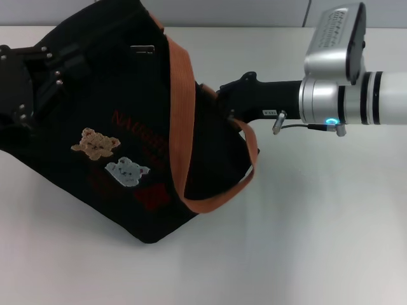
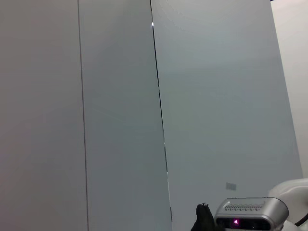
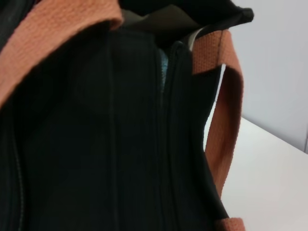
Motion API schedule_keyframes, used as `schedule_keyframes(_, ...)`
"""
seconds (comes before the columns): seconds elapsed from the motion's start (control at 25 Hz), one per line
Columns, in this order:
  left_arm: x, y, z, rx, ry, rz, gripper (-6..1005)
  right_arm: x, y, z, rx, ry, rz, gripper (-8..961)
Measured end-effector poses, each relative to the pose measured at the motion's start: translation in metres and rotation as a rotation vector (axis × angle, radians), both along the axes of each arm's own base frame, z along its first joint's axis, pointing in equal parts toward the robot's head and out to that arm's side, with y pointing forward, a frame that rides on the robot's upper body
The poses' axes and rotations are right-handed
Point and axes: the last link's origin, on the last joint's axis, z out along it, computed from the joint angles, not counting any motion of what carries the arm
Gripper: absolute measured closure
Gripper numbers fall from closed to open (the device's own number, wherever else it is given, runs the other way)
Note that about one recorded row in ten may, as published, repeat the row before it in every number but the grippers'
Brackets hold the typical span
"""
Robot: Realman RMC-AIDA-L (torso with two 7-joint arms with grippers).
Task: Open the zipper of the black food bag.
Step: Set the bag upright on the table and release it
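The black food bag (image 1: 127,114) is tipped up on one corner on the white table (image 1: 331,229), its bear patches (image 1: 95,143) facing me. My left gripper (image 1: 63,73) holds the bag's raised left end, black against the black fabric. From the right, my right gripper (image 1: 219,101) presses into the bag's top side under an orange-brown strap (image 1: 181,108); its fingertips are hidden. The right wrist view looks closely along the zipper (image 3: 166,125) on the black food bag (image 3: 96,144), with a small gap at its far end. A small grey tab (image 1: 143,49) shows on the upper edge.
The second orange-brown strap (image 1: 222,194) loops down off the bag toward the table, also seen as a strap (image 3: 224,120) in the right wrist view. The left wrist view faces a grey wall panel (image 2: 115,115), with the right arm's wrist (image 2: 245,214) low in it.
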Motion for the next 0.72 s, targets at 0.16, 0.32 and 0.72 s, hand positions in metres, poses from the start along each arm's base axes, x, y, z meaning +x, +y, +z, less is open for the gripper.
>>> schedule_keyframes(0.16,-0.001,-0.002,-0.001,-0.005,-0.001,0.003,914,0.003,0.002,0.013,0.035,0.089,-0.06,887)
schedule_keyframes(0.32,-0.002,-0.007,-0.011,-0.022,-0.001,0.009,915,0.008,0.006,0.047,0.105,0.241,-0.131,922)
schedule_keyframes(0.72,-0.01,-0.013,-0.09,-0.09,-0.021,0.155,917,0.016,0.018,0.099,0.148,0.413,-0.28,834)
